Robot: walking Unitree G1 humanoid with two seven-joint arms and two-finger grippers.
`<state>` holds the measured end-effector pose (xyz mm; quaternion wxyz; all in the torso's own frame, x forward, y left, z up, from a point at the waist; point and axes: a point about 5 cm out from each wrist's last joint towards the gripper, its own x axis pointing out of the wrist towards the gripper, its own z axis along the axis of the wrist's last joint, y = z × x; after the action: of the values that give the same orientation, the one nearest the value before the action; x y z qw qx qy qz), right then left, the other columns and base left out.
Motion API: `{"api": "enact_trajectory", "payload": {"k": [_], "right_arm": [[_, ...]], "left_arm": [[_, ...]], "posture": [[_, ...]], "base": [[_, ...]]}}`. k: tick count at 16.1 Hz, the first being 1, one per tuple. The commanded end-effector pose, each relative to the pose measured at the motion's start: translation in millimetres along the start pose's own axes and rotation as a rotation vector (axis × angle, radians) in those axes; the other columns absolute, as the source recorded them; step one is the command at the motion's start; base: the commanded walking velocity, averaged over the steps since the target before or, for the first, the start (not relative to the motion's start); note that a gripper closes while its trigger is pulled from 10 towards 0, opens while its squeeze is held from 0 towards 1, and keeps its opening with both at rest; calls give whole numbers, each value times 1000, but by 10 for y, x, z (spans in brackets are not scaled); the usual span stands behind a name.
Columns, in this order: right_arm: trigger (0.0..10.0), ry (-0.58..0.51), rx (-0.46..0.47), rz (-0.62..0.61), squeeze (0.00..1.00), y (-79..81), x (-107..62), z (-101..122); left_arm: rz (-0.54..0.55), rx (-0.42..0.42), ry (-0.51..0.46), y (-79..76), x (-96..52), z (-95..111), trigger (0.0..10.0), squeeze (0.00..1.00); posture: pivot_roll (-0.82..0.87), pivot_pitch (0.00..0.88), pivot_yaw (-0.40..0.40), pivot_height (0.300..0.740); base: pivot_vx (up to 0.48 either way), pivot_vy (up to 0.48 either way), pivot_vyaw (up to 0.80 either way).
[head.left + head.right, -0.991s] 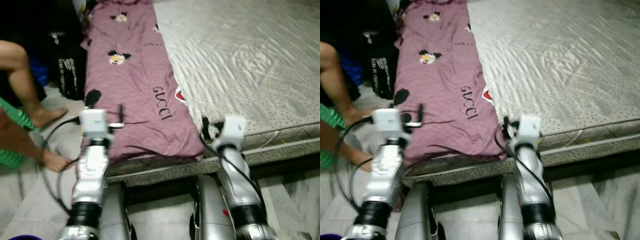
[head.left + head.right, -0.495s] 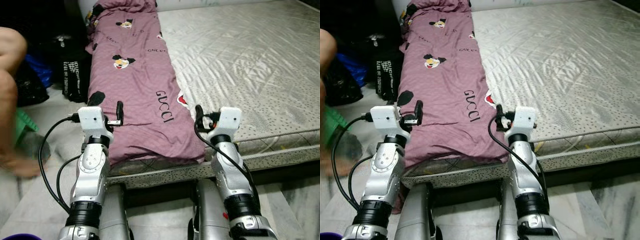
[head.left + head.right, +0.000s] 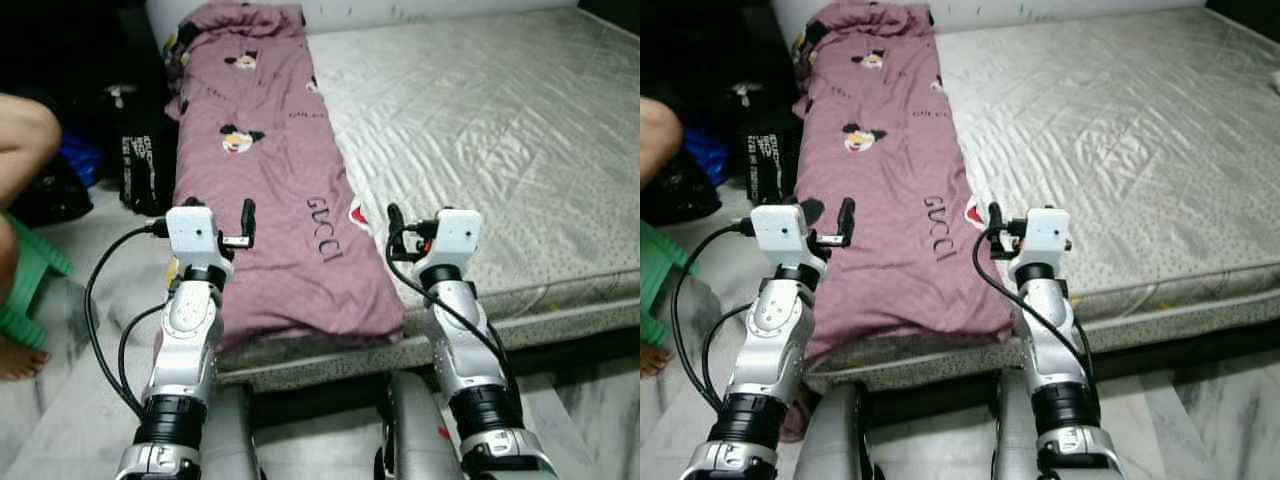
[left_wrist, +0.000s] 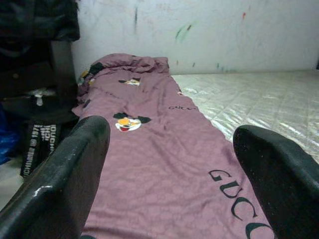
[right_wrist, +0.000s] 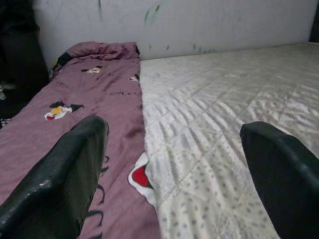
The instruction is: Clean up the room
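Bedroom, marble-look floor, bare quilted mattress against a scuffed white wall. Task thing here looks like the purple blanket: folded into a long strip along the mattress's left edge, bunched at the wall end, near end draped just over the mattress's front edge. Print on it: cartoon mouse heads and lettering. Left gripper hangs above the blanket's left edge near the front; wrist view shows its fingers spread wide, nothing between them. Right gripper sits over the seam where blanket meets bare mattress, also spread wide and empty, fingers framing that seam. Both raised clear of the fabric, no contact. Handling guess: soft, limp, light for its bulk, will sag and slide on the slick mattress cover; no stiff edge to pinch. Best hold is probably the two near corners at the front edge, one per gripper, pinching through all folded layers so it lifts as one piece. Risk: grabbing only the top layer and unfolding it, or catching the mattress cover with the right gripper. Off to the left: black bag on the floor beside the bed, green stool, a person's leg and foot, well apart from the arms.
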<state>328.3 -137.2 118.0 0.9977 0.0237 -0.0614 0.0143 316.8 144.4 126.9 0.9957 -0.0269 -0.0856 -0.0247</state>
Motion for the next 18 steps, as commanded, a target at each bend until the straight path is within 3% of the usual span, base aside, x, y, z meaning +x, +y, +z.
{"api": "enact_trajectory", "payload": {"k": [1, 13, 18], "right_arm": [[10000, -15, -2, 20, 0, 46, 3, 30], [10000, 13, -8, -16, 0, -49, -27, 2], [10000, 26, -17, -28, 0, -88, -77, -39]], "left_arm": [[-9, 17, 22, 25, -16, -43, 10000, 0], [-5, 69, 35, 29, 38, -42, 10000, 0], [-8, 69, 54, 2, 37, -73, 10000, 0]], "posture": [[15, 0, 65, 631], [2, 0, 57, 740], [1, 0, 58, 740]], "base": [[0, 0, 0], [0, 0, 0], [0, 0, 0]]}}
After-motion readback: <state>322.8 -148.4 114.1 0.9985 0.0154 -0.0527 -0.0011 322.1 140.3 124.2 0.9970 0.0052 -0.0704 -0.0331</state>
